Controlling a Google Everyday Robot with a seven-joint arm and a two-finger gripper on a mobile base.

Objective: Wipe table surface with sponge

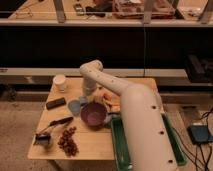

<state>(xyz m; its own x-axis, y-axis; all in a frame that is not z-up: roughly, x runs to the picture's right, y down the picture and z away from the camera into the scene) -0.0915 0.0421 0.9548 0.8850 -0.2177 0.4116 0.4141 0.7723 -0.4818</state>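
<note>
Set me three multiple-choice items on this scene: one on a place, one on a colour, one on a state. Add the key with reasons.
1. Where is the hand?
A. Low over the table, just beyond the purple bowl as the camera sees it.
B. Over the table's near left corner.
C. Raised high above the shelf.

2. What colour is the tray at the table's right side?
A. Red.
B. Green.
C. White.

3. How does the purple bowl stand?
A. Upside down.
B. On its side.
C. Upright, open side up.

Key:
1 A, the arm bends down to that spot.
2 B, its rim shows green.
3 C, its hollow inside faces up.
</note>
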